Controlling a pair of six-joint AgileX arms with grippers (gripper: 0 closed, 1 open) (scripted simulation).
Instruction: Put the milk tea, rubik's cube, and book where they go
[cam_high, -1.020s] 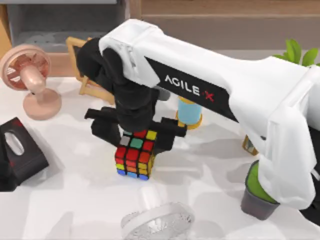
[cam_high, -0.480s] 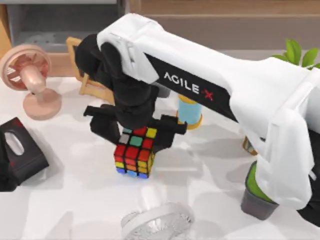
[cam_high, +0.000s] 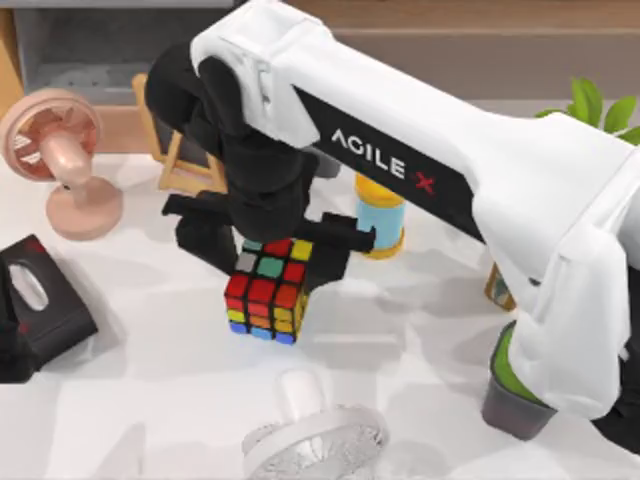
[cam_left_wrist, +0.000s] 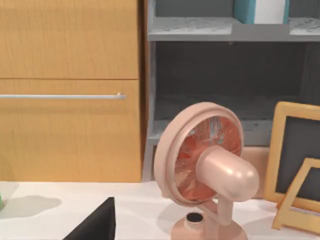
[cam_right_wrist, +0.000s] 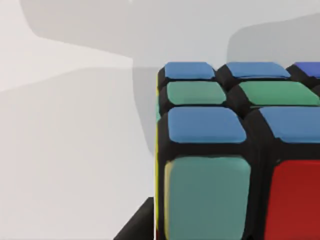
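Lifted slightly, rubik's cube (cam_high: 265, 297) sits between right fingers (cam_high: 205, 236).

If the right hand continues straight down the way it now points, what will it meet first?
Most likely the white table top: the right hand hangs directly over it, pointing down at the table, and the right wrist view shows the cube's stickers very close.
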